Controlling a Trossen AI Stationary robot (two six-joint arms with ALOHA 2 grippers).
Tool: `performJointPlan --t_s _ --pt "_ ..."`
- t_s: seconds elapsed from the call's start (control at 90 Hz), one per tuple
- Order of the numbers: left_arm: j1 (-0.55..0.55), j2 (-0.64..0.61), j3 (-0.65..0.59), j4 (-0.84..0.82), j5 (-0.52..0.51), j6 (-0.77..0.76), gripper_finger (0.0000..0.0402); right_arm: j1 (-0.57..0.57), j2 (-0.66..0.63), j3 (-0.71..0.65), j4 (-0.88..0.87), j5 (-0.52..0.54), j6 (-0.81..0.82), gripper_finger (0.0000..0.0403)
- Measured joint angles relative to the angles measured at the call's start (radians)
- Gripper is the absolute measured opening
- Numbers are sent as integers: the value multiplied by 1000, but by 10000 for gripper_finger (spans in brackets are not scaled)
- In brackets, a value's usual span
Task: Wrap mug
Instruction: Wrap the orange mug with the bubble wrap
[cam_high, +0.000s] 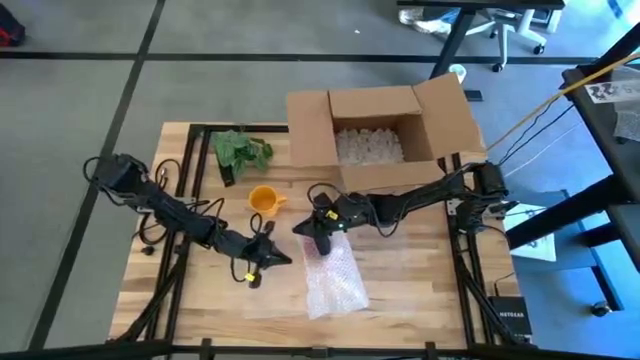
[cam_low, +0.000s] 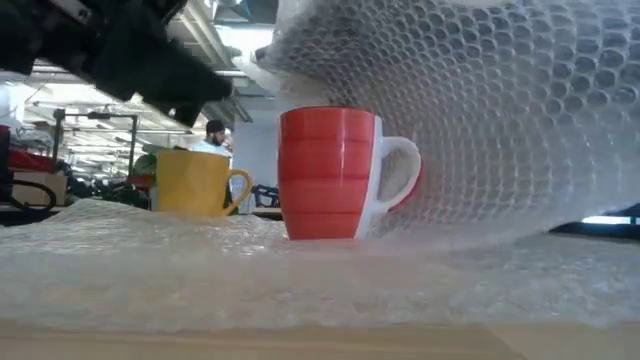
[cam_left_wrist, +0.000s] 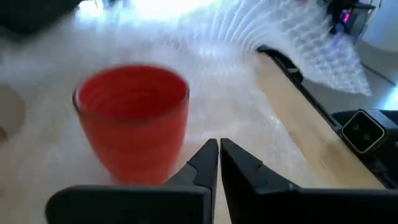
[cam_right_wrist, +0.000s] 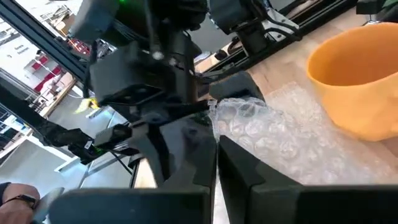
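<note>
Two mugs (cam_low: 330, 175) (cam_low: 200, 182), one box (cam_high: 385, 125), one bubble-wrap sheet (cam_high: 333, 280)

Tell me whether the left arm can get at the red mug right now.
Probably yes. The left gripper sits just short of the red mug, fingers shut, nothing between them. The bubble wrap that the right gripper holds arches over the mug's far side, leaving this side free. It would need to open first.

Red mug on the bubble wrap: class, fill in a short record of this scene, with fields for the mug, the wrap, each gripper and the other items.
red mug: upright on the bubble wrap, not yet covered
bubble wrap: one edge lifted, arching above the red mug
right gripper: jaws shut on the bubble wrap's edge
left gripper: jaws shut, empty, close to the red mug
yellow mug: upright, apart from the red mug
cardboard box: open, at the table's far side
</note>
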Motion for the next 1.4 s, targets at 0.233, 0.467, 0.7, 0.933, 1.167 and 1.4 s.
performJointPlan --t_s 0.233,0.467,0.7,0.933,1.167,1.4 --pt "21 0 12 -1 -4 67 0 0 0 0 -55 16 0 0" --pt "20 0 15 3 -3 86 0 0 0 0 -79 31 -2 0" --pt "-3 0 83 -1 4 199 0 0 18 0 -76 37 0 0" --pt "-15 0 111 -14 4 242 0 0 94 27 -74 14 18 0" --pt "-11 0 146 -28 4 297 0 -5 131 93 -86 -12 -6 0" --pt "29 0 157 -32 4 339 0 -7 136 97 -80 -12 -7 0"
